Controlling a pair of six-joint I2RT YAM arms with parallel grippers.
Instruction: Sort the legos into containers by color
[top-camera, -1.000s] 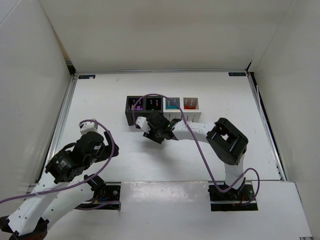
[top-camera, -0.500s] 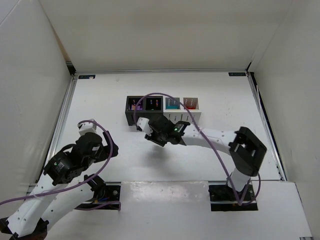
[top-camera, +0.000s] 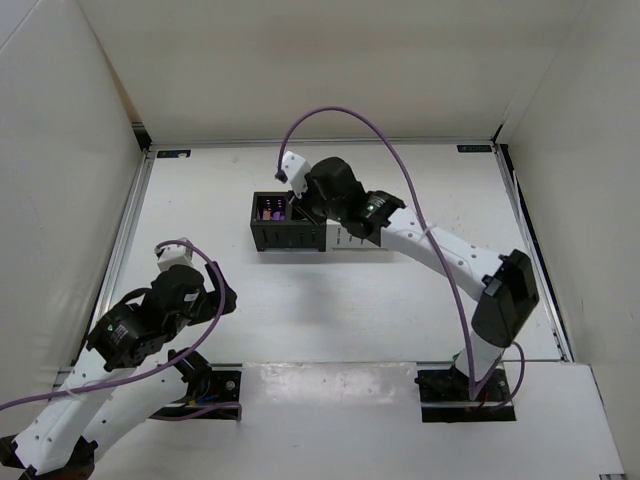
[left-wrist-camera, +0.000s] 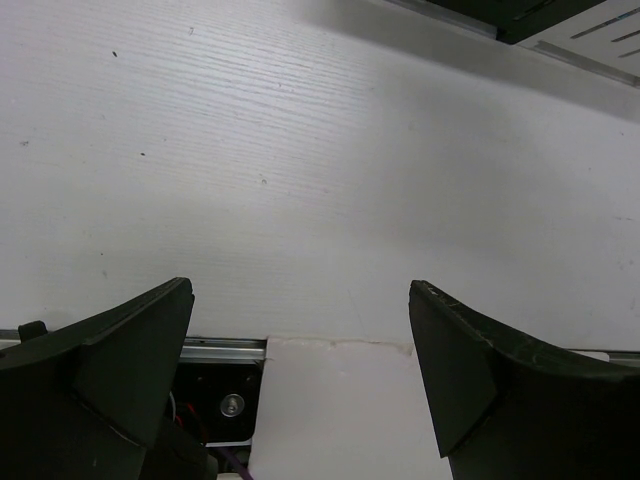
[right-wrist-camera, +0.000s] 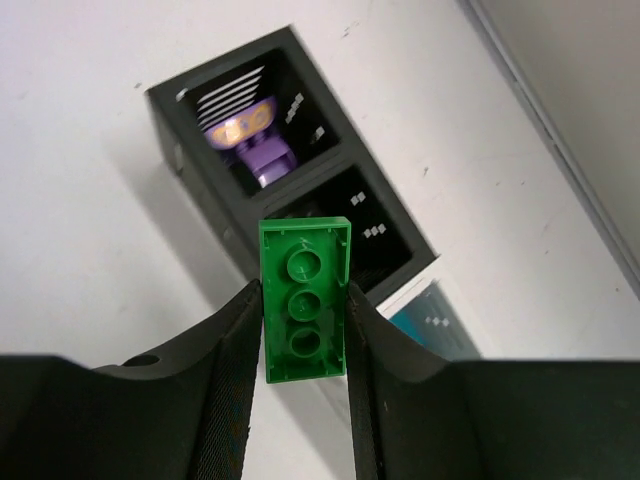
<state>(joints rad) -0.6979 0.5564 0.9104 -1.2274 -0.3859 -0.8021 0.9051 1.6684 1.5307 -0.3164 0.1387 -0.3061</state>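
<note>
Right gripper (right-wrist-camera: 303, 300): we see it clamped on a green lego (right-wrist-camera: 303, 310), one finger on each long side of the brick.
Green lego: its hollow underside, with three round tubes, faces the right wrist camera. It hangs in the air above the containers (top-camera: 285, 236). In the wrist view it sits in front of the second black bin (right-wrist-camera: 378, 228). We cannot tell how high above it.
Containers: joined in a row on the counter (left-wrist-camera: 300, 150), toward the far middle. In the top view the two black bins at the left end show; the right arm (top-camera: 440, 255) covers the tops of the others.
First black bin (right-wrist-camera: 195, 110): purple legos (right-wrist-camera: 262, 150) lie inside.
Second black bin: the interior is dark and we cannot tell the contents.
Light bin (right-wrist-camera: 432, 318): we note a teal colour inside, partly behind the right finger.
Left gripper (left-wrist-camera: 300, 288): fingers wide apart with nothing between them, over bare counter close to its near edge, well apart from the containers.
</note>
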